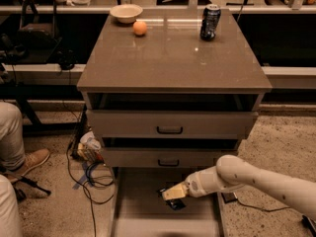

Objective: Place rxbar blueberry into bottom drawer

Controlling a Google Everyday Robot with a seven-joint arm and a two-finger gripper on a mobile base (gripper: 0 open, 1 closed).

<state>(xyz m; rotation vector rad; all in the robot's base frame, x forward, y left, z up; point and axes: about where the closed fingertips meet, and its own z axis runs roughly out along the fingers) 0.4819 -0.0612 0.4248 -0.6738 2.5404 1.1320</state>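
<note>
1. Pale-tipped hand (170,193) low in the view, near 6 o'clock, over the floor of the pulled-out bottom drawer (133,209), tip pointing toward 9 o'clock.
2. Carried on a smooth white arm (256,179) coming in from 4 o'clock of the view.
3. Dark-wrapped rxbar blueberry (176,204) right at the tip of the hand: most of the visible wrapper at 6 o'clock of the tip, a thin sliver at 9 o'clock, the rest hidden behind the hand.
4. Hand shut, likely pinching the bar; cannot tell whether resting on the drawer floor or lifted off it.
5. Bar within the drawer's outline, a little toward the 3 o'clock wall and in the half nearest the cabinet.
6. Directly at 12 o'clock of the hand, the middle drawer (133,158) and above it the top drawer (123,124), each with a black handle on a grey front, a dark gap above each.
7. On the counter (173,58): pale bowl (126,13) at the 11 o'clock corner, orange (140,28) just at 4 o'clock of the bowl, dark can (210,22) upright near the 1 o'clock corner.
8. At 9 o'clock of the cabinet, on the floor, a tangle of cables (91,174); farther toward 9 o'clock, a brown shoe (34,160) below a trouser leg.
</note>
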